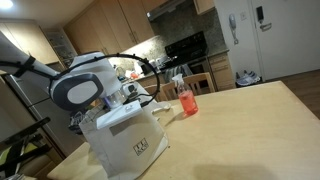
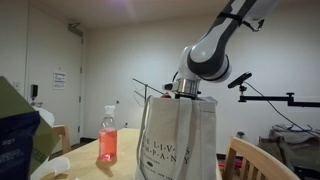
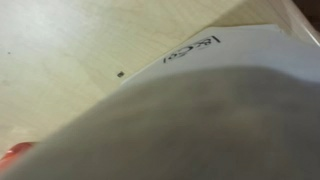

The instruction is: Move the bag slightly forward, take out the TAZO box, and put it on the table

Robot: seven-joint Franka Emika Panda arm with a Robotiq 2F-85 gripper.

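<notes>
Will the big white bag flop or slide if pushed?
The bag looks like canvas standing upright by itself, so it probably slides on the smooth table rather than flops. It is tall, so a high push might tip it.

The bag (image 1: 128,143) was matt white canvas, faintly creased. The table (image 1: 245,125) was smooth tan wood with a soft sheen. The bottle (image 1: 186,98) looked like clear, glossy plastic.

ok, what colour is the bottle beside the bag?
Red-pink, with a pale cap. The bottle shows best in an exterior view, against the light wall.
</notes>
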